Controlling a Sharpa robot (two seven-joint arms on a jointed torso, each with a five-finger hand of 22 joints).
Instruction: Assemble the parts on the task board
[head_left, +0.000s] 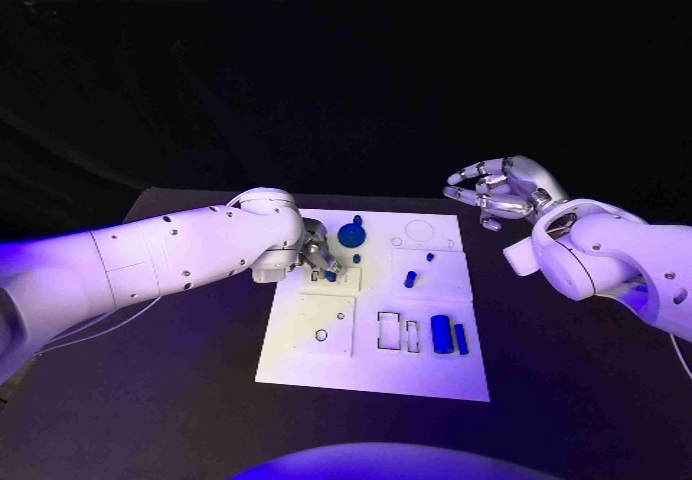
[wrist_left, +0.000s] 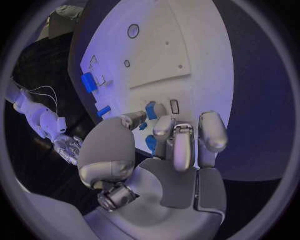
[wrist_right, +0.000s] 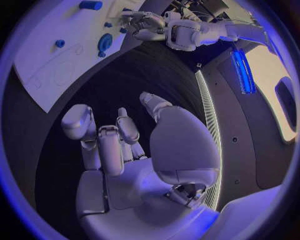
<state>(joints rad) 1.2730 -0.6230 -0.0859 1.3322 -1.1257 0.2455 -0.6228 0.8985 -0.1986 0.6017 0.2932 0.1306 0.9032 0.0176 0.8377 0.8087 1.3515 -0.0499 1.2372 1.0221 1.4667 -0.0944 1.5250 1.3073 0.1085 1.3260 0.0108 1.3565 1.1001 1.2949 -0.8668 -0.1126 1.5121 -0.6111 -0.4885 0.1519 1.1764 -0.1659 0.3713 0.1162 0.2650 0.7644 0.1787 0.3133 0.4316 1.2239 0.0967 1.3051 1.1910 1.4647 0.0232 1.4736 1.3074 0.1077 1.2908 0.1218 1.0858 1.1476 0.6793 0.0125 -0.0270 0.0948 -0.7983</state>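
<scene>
Nearest on the task board (head_left: 375, 370), lower right of the head view: one blue block (head_left: 441, 333) and one slim blue bar (head_left: 460, 338). They stand side by side, just beside two empty rectangular slots (head_left: 400, 332), and are probably staged there for seating. Mid-board: one short blue peg (head_left: 410, 279) lying tilted on a raised white panel. Upper board: one blue disc (head_left: 352, 236), with a few blue specks near it that are too small to identify. Upper right of the board: two circle outlines (head_left: 420, 231), unfilled. Blue parts total roughly eight, though the count of the smallest is unsure. Left robot hand (head_left: 317, 258), one, at the board's upper left: its fingers are drawn together and the thumb (wrist_left: 128, 120) and a fingertip close on one small blue part (wrist_left: 150, 111). It is held low over the board, apparently for placing into a seat there. Right robot hand (head_left: 502, 192), one, upper right of the frame: raised well clear of the board, fingers apart and loosely curled, holding nothing, evidently parked out of the working arm's way. Black counter (head_left: 188, 400), one, carries the board at its middle. Assembly judged barely begun, since most seats are unfilled.
</scene>
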